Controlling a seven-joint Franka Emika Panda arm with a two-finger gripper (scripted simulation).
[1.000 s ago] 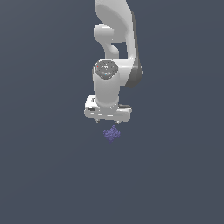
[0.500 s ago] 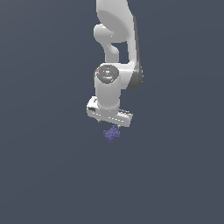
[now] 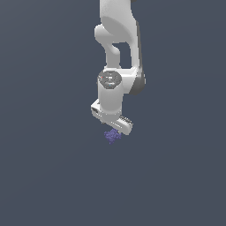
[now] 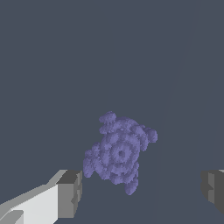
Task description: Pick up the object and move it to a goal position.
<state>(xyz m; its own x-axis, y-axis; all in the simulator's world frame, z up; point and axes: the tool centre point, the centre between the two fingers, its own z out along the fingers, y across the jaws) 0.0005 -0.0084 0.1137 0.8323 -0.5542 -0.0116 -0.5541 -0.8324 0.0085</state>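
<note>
In the exterior view, nearly everything left of centre is plain dark grey-blue ground (image 3: 48, 132). At about the middle of the frame the white Panda arm (image 3: 119, 31) comes down from the top edge, bends at a rounded joint, and ends in the gripper (image 3: 115, 129), whose white body is tilted, with its lower end toward the exterior view's right. Directly under that body, just below the frame's centre, sits the object (image 3: 113, 137), a small bumpy purple-blue clump, narrower than the gripper body above it and partly tucked under it. To the right of the arm the frame is again the same flat grey-blue. In the wrist view, one grey finger pad (image 4: 70, 192) on a white finger shows in the lower left of the frame; the clump lies right of it, around the centre and slightly low, with ringed, berry-like bumps; the other pad sits at the right edge, low down. The jaws stand spread wide, with a clear gap between the right pad and the clump, touching nothing.
</note>
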